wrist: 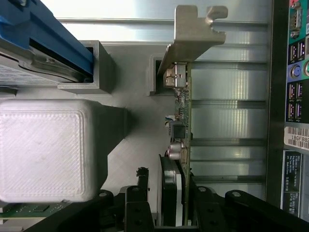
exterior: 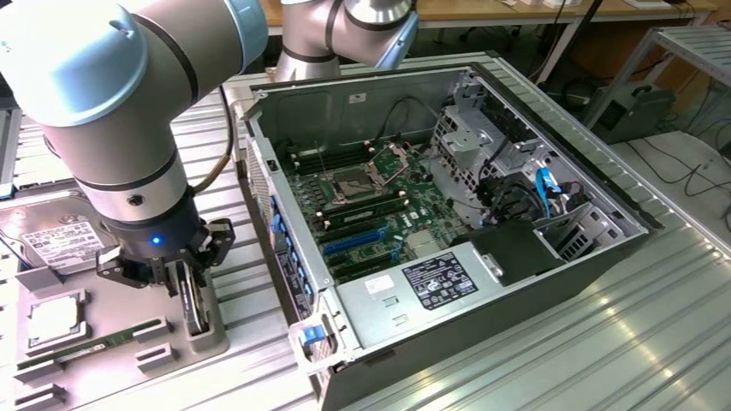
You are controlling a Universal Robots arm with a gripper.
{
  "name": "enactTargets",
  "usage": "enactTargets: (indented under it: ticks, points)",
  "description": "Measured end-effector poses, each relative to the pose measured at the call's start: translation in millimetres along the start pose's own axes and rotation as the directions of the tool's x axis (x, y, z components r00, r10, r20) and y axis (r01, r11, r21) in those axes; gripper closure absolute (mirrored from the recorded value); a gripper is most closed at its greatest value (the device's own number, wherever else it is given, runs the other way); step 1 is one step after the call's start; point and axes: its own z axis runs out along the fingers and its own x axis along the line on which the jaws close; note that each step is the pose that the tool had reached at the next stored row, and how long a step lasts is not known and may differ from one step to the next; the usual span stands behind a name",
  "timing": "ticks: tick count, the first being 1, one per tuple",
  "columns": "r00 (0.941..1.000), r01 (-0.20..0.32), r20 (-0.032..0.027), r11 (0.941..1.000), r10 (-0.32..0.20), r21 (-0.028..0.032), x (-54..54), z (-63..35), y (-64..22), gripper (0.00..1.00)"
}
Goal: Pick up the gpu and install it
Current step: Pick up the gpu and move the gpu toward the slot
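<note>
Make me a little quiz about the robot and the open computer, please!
1. True or false: the gpu already sits inside the computer case.
2. What is the gripper closed on? A) the hard drive B) the gpu C) a blue cable
3. Fill in: the gpu stands on edge in a grey ____ beside the case.
Key: 1 false; 2 B; 3 holder.

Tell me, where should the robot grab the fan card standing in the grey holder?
Pinch the gpu across its two flat faces near the fan, coming straight down from above. It stands on edge in the grey holder, so its top looks free; the silver bracket sticks out at one end.
</note>
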Motion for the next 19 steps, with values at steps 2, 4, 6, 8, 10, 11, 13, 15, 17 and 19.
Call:
enactTargets:
  ticks: [2, 4, 6, 8, 10, 11, 13, 15, 17, 19]
  points:
    - [1.0, 0.0, 0.0, 1.0, 0.0, -0.0001, -0.1, 0.1, 0.0, 0.61]
    - [1.0, 0.0, 0.0001, 1.0, 0.0, -0.0001, -2.2, 0.2, 0.0, 0.61]
    - [1.0, 0.0, 0.0001, 1.0, 0.0, -0.0001, -2.3, 0.2, 0.0, 0.61]
    - [1.0, 0.0, 0.0, 1.0, 0.0, 0.0, -2.3, 0.2, 0.0, 0.61]
    - [1.0, 0.0, 0.0, 1.0, 0.0, 0.0, -2.4, 0.1, 0.0, 0.61]
    - [1.0, 0.0, 0.0, 1.0, 0.0, 0.0, -2.4, 0.2, 0.0, 0.62]
    - [1.0, 0.0, 0.0, 1.0, 0.0, 0.0001, -2.3, 0.1, 0.0, 0.69]
    - [1.0, 0.0, 0.0, 1.0, 0.0, 0.0, -2.4, 0.2, 0.0, 0.69]
    - [1.0, 0.0, 0.0, 1.0, 0.0, 0.0, -2.3, 0.1, 0.0, 0.69]
    - [1.0, 0.0, 0.0, 1.0, 0.0, 0.0, -2.4, 0.2, 0.0, 0.72]
